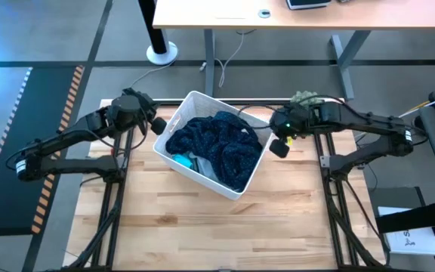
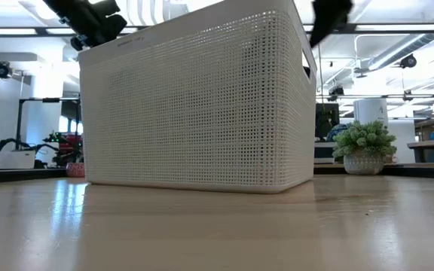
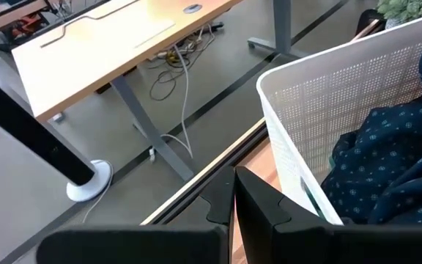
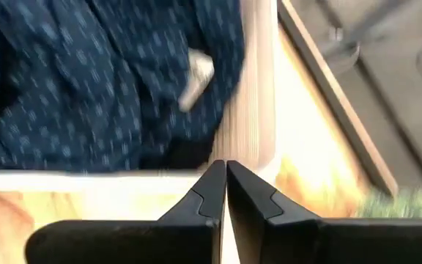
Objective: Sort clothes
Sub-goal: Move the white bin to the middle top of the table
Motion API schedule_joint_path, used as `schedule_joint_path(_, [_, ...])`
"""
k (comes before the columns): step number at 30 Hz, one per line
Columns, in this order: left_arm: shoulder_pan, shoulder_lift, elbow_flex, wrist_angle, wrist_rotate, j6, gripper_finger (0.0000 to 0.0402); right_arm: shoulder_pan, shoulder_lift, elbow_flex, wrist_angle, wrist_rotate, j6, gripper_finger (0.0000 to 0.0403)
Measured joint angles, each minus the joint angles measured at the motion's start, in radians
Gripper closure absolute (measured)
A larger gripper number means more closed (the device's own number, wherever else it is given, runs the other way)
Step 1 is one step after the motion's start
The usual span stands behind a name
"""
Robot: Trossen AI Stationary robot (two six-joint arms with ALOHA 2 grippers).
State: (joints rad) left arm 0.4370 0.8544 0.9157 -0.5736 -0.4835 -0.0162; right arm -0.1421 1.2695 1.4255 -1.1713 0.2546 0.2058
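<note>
No readable writing anywhere you can use: the paper sheet (image 1: pixel 412 240) at the table's right edge has dark marks, too small to read, and the basket carries no label you can make out. Your left gripper (image 1: pixel 157 125) sits just off the white basket (image 1: pixel 189 102) at its left corner, above the table (image 1: pixel 165 219), fingers (image 3: pixel 258 202) pressed together with nothing between them, touching nothing. Your right gripper (image 1: pixel 280 145) hangs at the basket's right side, close to the rim; its fingers (image 4: pixel 247 194) meet tip to tip, empty too, pointing down over the basket's wall. The clothes are all in the basket: the navy dotted garment (image 1: pixel 221 143) lies heaped on top and fills most of it, with a teal piece (image 1: pixel 181 160) and a grey piece (image 1: pixel 206 170) peeking out under it toward the near-left wall. From the low view you only get the basket's mesh wall and the small green plant (image 2: pixel 362 143) beyond it, right of the basket, well apart. Behind the table there's a desk (image 1: pixel 308 15) with a white lamp-style base (image 1: pixel 161 53) on the floor.
</note>
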Motion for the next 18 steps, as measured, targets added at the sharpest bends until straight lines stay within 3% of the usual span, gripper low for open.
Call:
schedule_joint_path(7, [0.001,-0.002,0.000,-0.003,0.007,-0.012,0.0402,0.000,-0.013,-0.099,-0.047,-0.045,0.138,0.0403])
schedule_joint_path(9, [0.002,0.003,0.000,-0.003,0.051,-0.022,0.0401,-0.002,-0.011,-0.148,-0.019,-0.045,0.134,0.0403])
schedule_joint_path(18, [0.002,0.014,-0.067,0.034,0.149,-0.035,0.0401,-0.117,-0.013,-0.361,0.293,-0.042,0.066,0.0403])
